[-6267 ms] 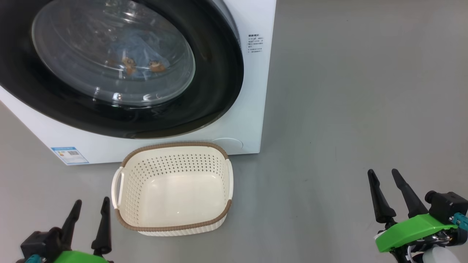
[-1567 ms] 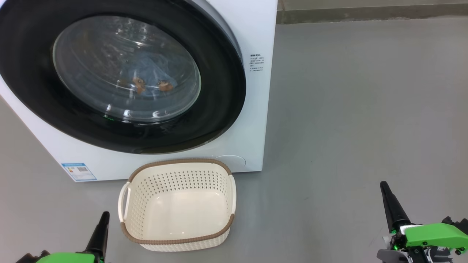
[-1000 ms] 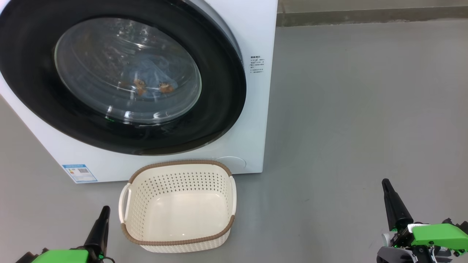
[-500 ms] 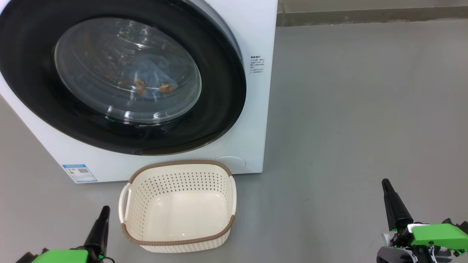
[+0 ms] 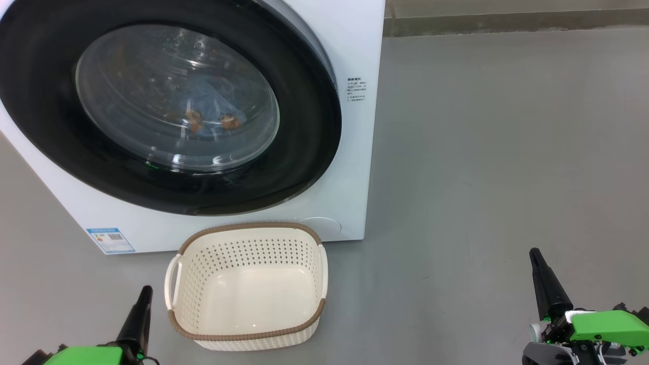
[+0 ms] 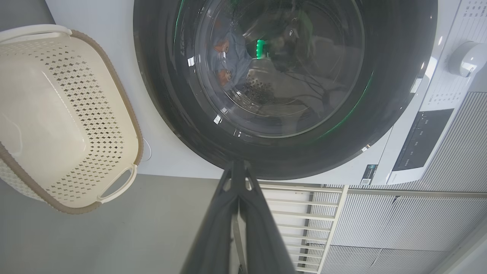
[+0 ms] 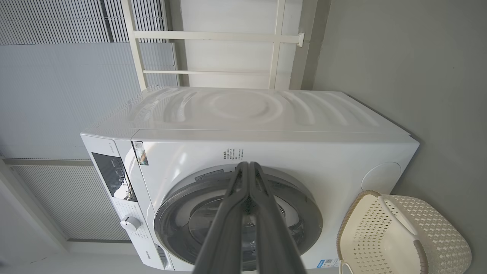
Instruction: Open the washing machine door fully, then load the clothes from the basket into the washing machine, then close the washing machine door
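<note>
The washing machine (image 5: 350, 167) stands in front of me with its door (image 5: 314, 116) closed flat against the white front. Behind the glass window, blue clothes (image 5: 208, 111) with orange prints lie in the drum, also visible in the left wrist view as clothes (image 6: 230, 57). The basket (image 5: 243, 334) sits empty on the floor just before the machine. My left gripper (image 5: 144, 294) is shut, low at the basket's left side. Far out to the right, my right gripper (image 5: 535, 256) is shut too, holding nothing. Each wrist view shows its fingers (image 6: 237, 179) pressed together, fingers (image 7: 247, 171) likewise.
Grey floor (image 5: 497, 152) spreads wide to the machine's right. A wall skirting (image 5: 507, 23) runs along the back. The right wrist view shows the machine's control panel (image 7: 112, 177) and knob (image 7: 129, 222), with white railings (image 7: 213, 36) behind.
Nothing has moved over the last second. Earlier, both grippers stood open with spread fingers and the head camera sat closer; since then the fingers have come together.
</note>
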Robot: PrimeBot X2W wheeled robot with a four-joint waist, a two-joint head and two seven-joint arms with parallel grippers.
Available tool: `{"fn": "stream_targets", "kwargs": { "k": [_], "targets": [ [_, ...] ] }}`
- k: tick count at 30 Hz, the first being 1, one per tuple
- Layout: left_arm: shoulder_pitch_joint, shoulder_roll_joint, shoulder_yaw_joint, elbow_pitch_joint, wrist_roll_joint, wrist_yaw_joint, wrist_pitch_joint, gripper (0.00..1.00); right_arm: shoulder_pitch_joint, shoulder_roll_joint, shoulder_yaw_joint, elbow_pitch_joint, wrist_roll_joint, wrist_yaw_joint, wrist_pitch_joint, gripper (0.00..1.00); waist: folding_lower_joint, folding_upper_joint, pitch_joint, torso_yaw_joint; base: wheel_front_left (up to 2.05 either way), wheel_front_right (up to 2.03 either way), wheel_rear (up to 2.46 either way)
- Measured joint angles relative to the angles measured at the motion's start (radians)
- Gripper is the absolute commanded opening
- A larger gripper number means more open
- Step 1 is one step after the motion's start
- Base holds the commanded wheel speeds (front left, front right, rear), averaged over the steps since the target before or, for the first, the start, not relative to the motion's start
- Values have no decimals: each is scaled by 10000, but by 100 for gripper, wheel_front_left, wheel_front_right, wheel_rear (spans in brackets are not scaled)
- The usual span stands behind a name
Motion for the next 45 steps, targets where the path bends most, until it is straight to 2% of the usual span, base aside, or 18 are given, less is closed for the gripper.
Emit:
{"fn": "stream_targets", "kwargs": {
  "k": [45],
  "targets": [
    [0, -6, 6, 0, 0, 0, 0, 0, 0, 2, 0, -2, 0, 0, 0, 0, 0, -1, 0, 0, 0, 0, 0]
  ]
}}
